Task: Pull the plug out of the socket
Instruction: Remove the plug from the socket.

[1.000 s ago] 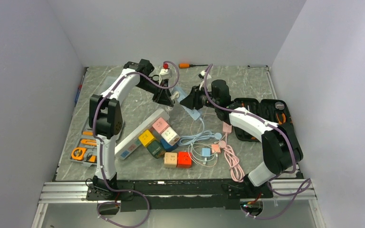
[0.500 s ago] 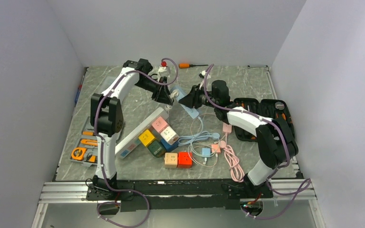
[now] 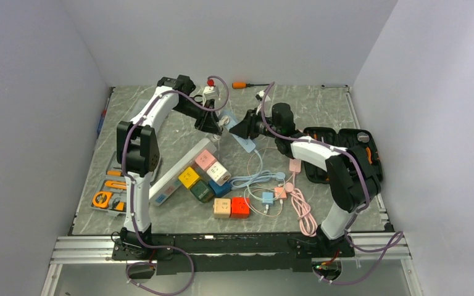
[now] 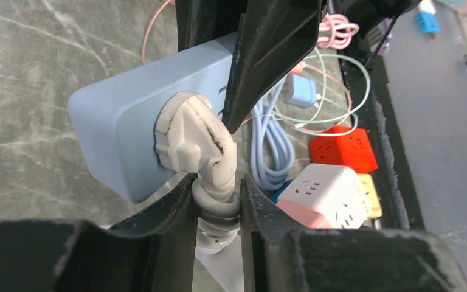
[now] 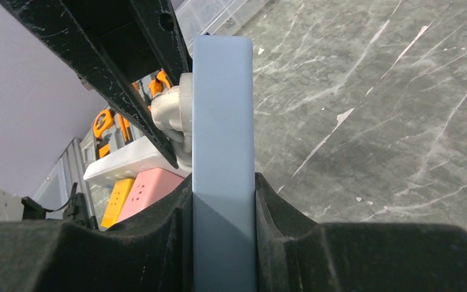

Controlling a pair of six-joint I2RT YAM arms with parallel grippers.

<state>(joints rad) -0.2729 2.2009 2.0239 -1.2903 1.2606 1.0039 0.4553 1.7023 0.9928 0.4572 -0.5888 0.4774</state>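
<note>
A light blue power strip (image 4: pixel 115 121) is held on edge above the table, with a white plug (image 4: pixel 188 137) seated in its face. My left gripper (image 4: pixel 217 194) is shut on the ribbed cable neck just below the plug's head. My right gripper (image 5: pixel 224 188) is shut on the strip's body (image 5: pixel 223 121), one finger on each flat side; the plug (image 5: pixel 173 115) shows at its left. In the top view the left gripper (image 3: pixel 215 126) and right gripper (image 3: pixel 239 129) meet at the plug (image 3: pixel 224 121) in the back middle of the table.
A long white power strip (image 3: pixel 182 169) and several coloured cube sockets (image 3: pixel 213 171) lie in the middle, with a red cube (image 3: pixel 239 206) nearer. Coiled cables (image 3: pixel 265 182) and a pink cable (image 3: pixel 302 209) lie right of them. A black tool case (image 3: pixel 339 148) is at right, an orange tool tray (image 3: pixel 108 191) at left.
Both grippers, with the strip and plug between them, have shifted slightly left and toward the back. The plug still sits in the strip.
</note>
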